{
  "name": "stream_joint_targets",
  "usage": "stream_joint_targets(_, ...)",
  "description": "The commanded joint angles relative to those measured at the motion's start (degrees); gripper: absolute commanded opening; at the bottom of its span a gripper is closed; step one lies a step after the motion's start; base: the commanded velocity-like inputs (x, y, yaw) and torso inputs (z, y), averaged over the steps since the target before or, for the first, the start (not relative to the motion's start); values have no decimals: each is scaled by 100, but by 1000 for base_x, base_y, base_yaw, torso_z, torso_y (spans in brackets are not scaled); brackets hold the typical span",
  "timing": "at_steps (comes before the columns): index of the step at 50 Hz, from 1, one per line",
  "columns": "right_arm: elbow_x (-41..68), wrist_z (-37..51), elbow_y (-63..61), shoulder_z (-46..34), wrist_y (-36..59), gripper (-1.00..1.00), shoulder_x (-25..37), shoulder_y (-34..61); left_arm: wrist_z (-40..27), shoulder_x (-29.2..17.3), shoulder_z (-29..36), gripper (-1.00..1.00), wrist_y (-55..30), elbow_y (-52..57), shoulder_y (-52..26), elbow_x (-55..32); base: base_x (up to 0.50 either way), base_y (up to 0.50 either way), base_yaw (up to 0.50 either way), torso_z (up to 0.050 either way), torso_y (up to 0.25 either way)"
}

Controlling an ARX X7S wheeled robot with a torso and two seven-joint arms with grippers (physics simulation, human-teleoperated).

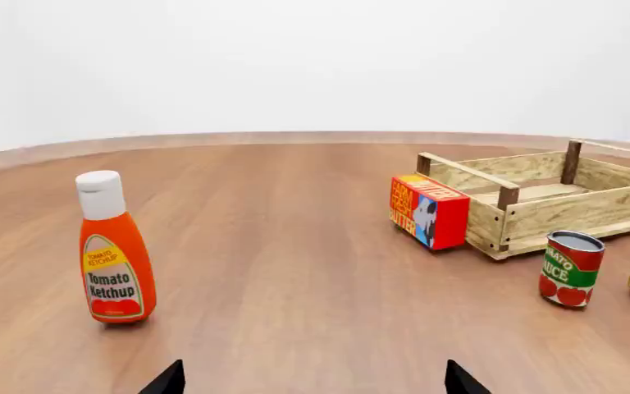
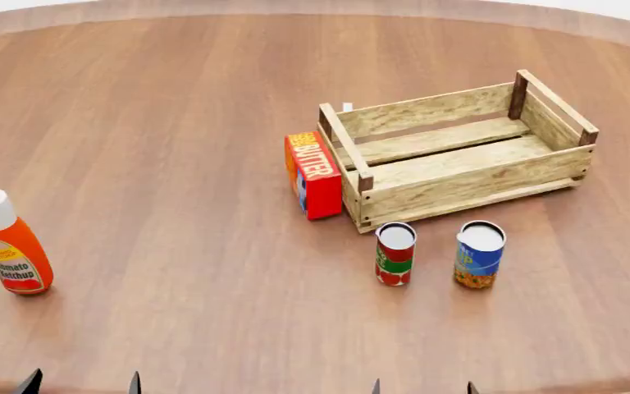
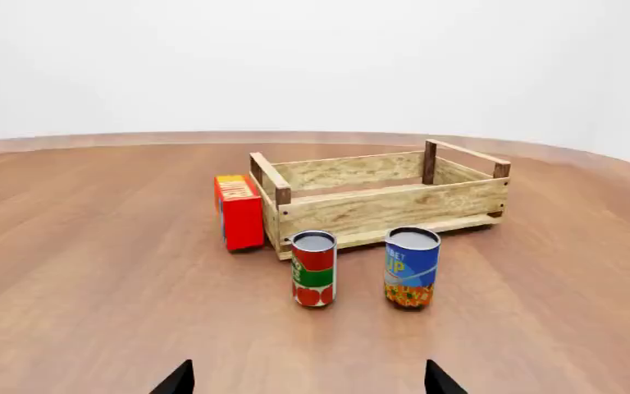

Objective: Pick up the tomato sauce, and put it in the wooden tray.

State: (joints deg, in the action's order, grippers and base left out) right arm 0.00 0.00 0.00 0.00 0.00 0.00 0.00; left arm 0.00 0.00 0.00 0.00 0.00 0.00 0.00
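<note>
both arms hang low at the near edge of the worktop point(image 2: 184, 98); only the tips of the left claw point(image 2: 81, 382) and right claw point(image 2: 422, 387) show, spread apart, holding nothing. the tomato sauce point(image 2: 395, 254) stands upright just in front of the wooden tray point(image 2: 463, 185), beside one blue can point(image 2: 479, 254). one butter box point(image 2: 312, 175) leans against the tray's end. one ketchup bottle point(image 2: 13, 244) stands well off to the left.
</note>
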Motion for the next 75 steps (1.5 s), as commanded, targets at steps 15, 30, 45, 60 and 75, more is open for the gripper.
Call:
stream_joint_targets(15, 354, 391, -155, -356, 207, 100, 315, -10, -367, -309, 366, 100, -9, 26, -1, -308, 0, 0, 0, 0, 0)
stream_joint_targets(30, 478, 524, -142, -501, 295, 100, 434, 58, -502, -428, 505, 100, 24, -31, -41, -431, 233, 0, 0, 0, 0)
stream_joint_targets(45, 549, 627, -46, -629, 220, 100, 522, 100, -613, -519, 620, 100, 65, -57, -48, -522, 387, 0, 0, 0, 0)
stream_joint_targets(60, 646, 735, -77, -735, 206, 100, 614, 82, -720, -610, 729, 100, 80, -61, -59, -614, 390, 0, 0, 0, 0)
stream_joint_targets(75, 710, 826, -101, -832, 211, 100, 689, 94, -805, -684, 819, 100, 92, -65, -69, -688, 389, 0, 0, 0, 0)
